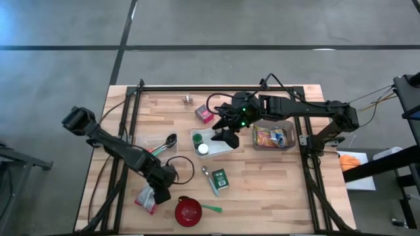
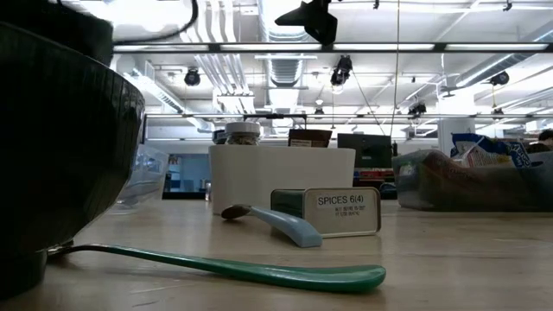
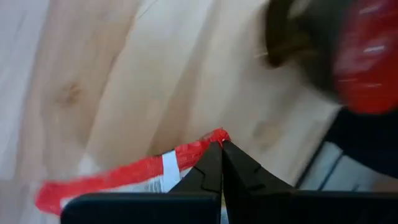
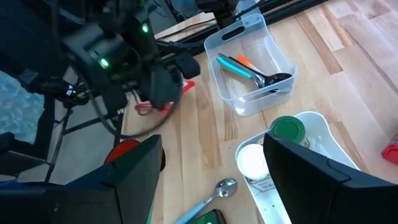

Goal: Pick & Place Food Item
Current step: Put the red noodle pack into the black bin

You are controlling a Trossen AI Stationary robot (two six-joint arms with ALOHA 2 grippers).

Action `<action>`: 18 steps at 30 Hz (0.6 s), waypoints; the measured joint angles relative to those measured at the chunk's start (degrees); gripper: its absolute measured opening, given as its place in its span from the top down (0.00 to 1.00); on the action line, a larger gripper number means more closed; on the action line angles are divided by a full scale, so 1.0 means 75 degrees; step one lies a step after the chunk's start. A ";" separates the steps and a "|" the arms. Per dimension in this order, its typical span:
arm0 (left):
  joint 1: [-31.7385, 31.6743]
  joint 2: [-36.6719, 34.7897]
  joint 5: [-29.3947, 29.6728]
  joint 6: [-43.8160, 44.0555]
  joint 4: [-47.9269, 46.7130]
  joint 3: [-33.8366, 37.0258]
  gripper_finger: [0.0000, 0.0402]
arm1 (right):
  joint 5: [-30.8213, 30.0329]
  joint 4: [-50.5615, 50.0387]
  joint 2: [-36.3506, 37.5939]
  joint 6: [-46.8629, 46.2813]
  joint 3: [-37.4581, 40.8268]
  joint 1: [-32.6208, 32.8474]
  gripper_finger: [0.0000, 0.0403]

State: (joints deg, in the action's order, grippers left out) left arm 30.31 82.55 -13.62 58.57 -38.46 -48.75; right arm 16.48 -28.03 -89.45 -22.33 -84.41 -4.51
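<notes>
The left claw (image 1: 159,194) is pinched fully shut on the red packet (image 1: 146,198), near the desk's (image 1: 275,196) front left edge, with the red bowl (image 1: 188,211) just beside it and bare wood behind. The left wrist view alone shows its tips biting the packet's rim. The right claw (image 1: 226,137) hangs wide open and empty over the white tray (image 1: 220,149); the low view shows just a fingertip of it at the top edge.

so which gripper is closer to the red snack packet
Left. The left gripper is shut on the red snack packet's edge; the right gripper hovers open over the white tray, far across the table.
</notes>
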 joint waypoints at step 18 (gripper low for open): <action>0.0000 -0.1976 0.0495 -0.0556 0.1657 -0.0939 1.00 | 0.0001 0.0408 0.0000 -0.0017 0.0001 0.0000 0.31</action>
State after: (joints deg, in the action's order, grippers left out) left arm 30.30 67.73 -9.90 54.40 -26.03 -55.79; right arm 16.49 -24.97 -89.45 -22.46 -84.40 -4.52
